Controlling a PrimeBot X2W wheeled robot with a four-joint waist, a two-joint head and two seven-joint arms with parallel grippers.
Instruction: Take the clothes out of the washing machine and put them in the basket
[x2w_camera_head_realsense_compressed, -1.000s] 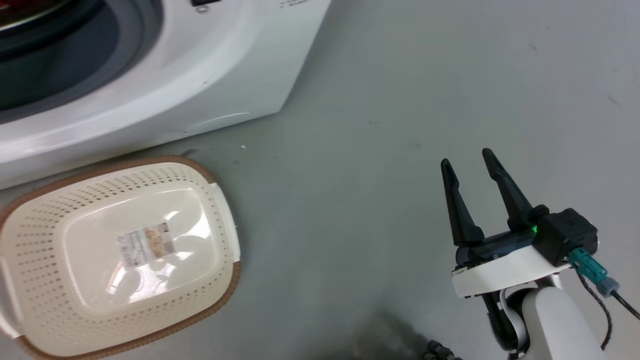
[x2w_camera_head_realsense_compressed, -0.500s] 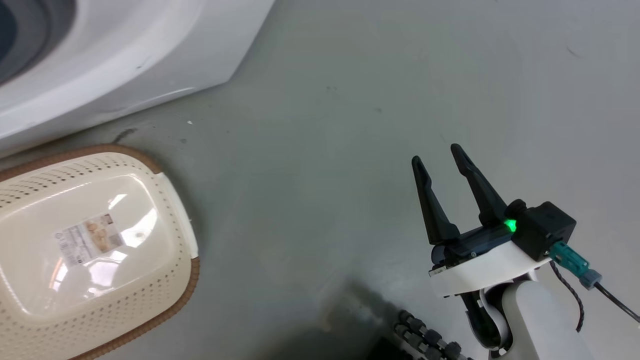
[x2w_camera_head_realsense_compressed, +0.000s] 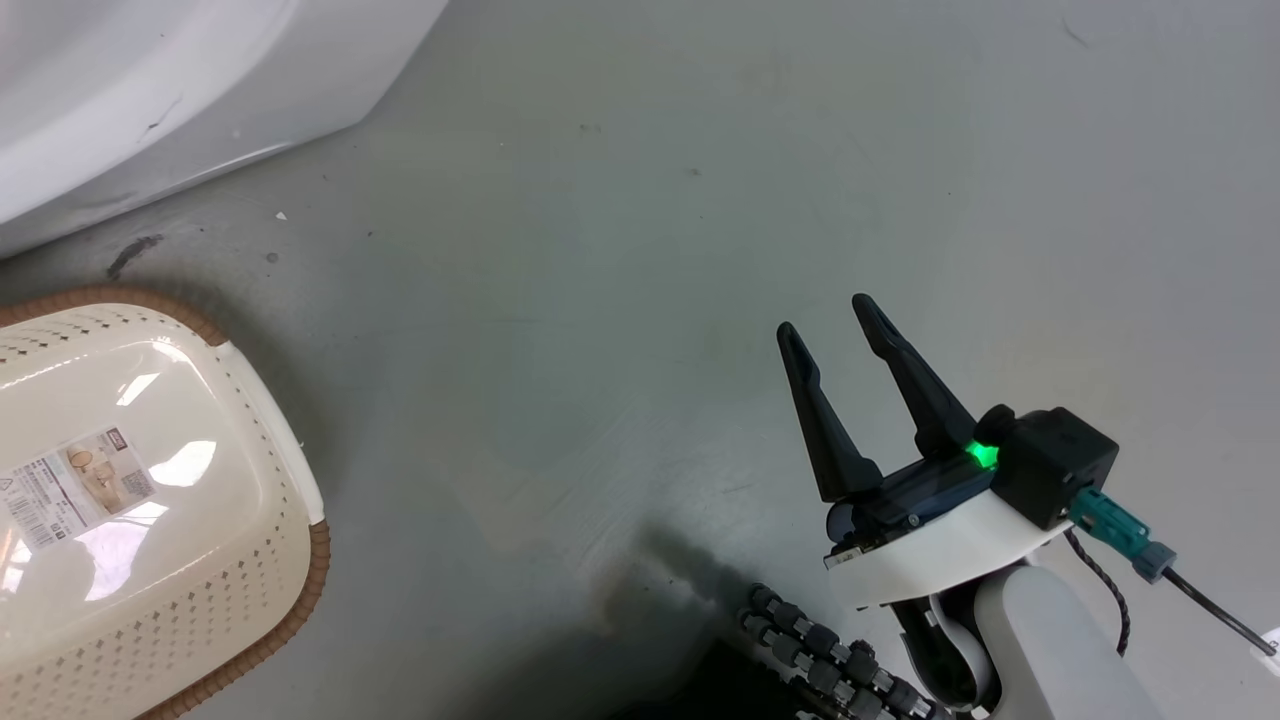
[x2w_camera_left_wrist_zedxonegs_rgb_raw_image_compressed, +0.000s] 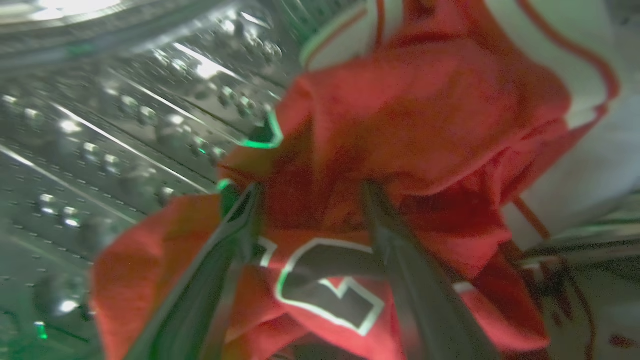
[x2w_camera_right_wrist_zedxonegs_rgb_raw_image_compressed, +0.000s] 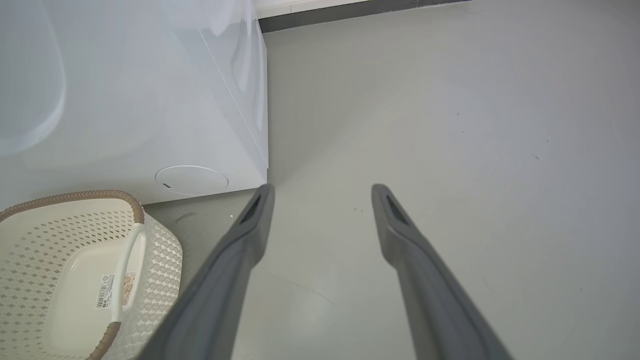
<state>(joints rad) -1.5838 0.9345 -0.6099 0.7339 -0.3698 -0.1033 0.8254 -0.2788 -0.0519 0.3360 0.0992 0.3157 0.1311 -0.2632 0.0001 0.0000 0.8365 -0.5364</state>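
My left end effector (x2w_camera_left_wrist_zedxonegs_rgb_raw_image_compressed: 305, 192) sits open against the clothes (x2w_camera_left_wrist_zedxonegs_rgb_raw_image_compressed: 400, 115) inside the washing machine (x2w_camera_left_wrist_zedxonegs_rgb_raw_image_compressed: 100, 125); my right end effector (x2w_camera_head_realsense_compressed: 823, 315) hangs open.

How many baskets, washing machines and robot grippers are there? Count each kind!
Basket: 1
Washing machine: 1
Grippers: 2 (left gripper, right gripper)
Total: 4

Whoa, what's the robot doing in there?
It's emptying the washing machine. The left gripper is inside the steel drum, fingers spread on either side of a red jersey, not pinching it yet. The right gripper hangs open over the grey floor, holding nothing. The basket sits empty beside the machine.
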